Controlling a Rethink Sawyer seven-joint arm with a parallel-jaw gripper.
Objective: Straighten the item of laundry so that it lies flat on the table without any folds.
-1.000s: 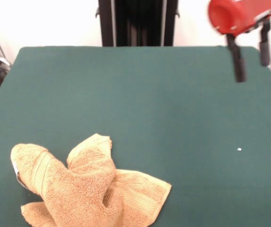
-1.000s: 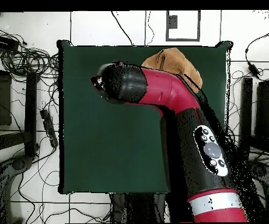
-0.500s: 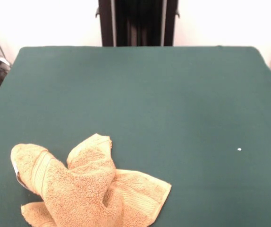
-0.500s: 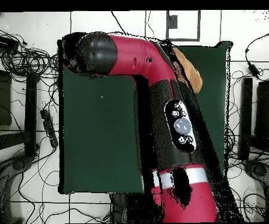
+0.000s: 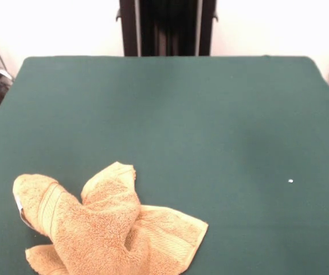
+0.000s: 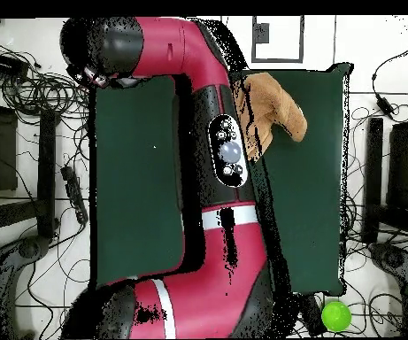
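Observation:
The item of laundry (image 5: 107, 229), an orange-tan terry towel, lies crumpled in a bunched heap with folded-over flaps near the front left of the green table (image 5: 210, 114). No arm or gripper shows in the front view. From overhead, the towel (image 6: 276, 108) sits near the table's (image 6: 154, 195) top edge, partly covered by the red arm (image 6: 229, 159). The gripper (image 6: 101, 78) hangs under the arm's black end at the table's top left corner, far from the towel; its state does not show.
A tiny white speck (image 5: 290, 181) lies on the cloth at the right. The overhead view has the arm crossing the table's middle from bottom to top left. Cables (image 6: 30, 88) and a green ball (image 6: 335, 315) lie on the floor around the table.
The arm has swung away and left the front view. Overhead, its end has moved from the table's upper left part to the top left corner. The towel has not moved.

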